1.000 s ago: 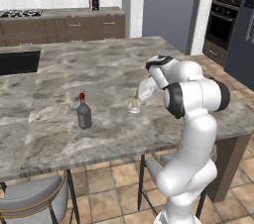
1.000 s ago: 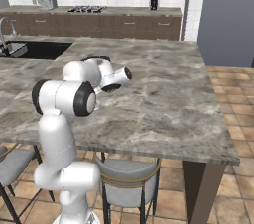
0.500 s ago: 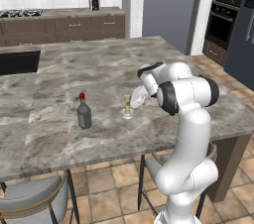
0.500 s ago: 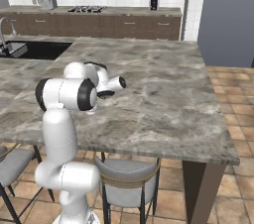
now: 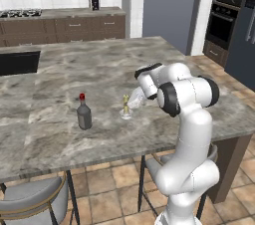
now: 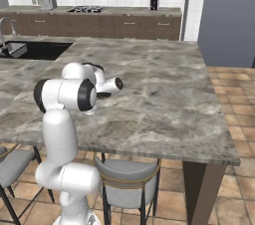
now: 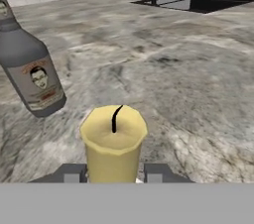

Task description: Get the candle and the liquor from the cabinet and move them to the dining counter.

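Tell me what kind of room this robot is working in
A home kitchen, it seems: a marble-topped island with stools, a gas hob on the tiled back counter, a sink and a built-in oven.

candle (image 5: pixel 126 107) right of liquor (image 5: pixel 83 113), on dining counter (image 5: pixel 60 134)

- Left base view is looking forward-down from behind the arm's left; right base view from its right, both sharing the dining counter (image 5: pixel 64 134).
- Hand view is sitting close over the candle (image 7: pixel 113 141).
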Motion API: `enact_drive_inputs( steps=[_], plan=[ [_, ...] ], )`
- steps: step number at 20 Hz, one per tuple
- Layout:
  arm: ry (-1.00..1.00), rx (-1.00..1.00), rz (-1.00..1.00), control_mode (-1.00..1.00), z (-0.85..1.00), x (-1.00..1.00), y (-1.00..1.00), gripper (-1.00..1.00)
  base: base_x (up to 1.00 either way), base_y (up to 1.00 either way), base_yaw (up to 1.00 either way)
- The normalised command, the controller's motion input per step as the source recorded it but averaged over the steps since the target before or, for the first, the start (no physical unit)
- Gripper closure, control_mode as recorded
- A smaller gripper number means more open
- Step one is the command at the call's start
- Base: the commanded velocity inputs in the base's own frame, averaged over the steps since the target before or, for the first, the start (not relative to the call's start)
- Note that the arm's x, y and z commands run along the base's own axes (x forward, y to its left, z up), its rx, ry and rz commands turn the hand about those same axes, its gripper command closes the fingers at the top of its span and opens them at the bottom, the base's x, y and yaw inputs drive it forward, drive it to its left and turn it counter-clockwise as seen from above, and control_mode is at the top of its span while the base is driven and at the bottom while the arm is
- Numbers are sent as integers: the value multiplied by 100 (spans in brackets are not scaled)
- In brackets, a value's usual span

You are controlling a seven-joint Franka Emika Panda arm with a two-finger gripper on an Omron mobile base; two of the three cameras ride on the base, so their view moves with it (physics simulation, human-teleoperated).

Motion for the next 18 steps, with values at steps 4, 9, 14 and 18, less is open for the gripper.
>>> enact_drive_inputs(
  steps=[4,9,14,18],
  plan=[
    [0,0,0,-100,-1,0,1,-100,0,0,0],
    [0,0,0,-100,0,0,0,-100,0,0,0],
    [0,0,0,-100,0,0,0,-100,0,0,0],
    [-10,-2,-3,-100,31,-6,12,-100,0,0,0]
  ],
)
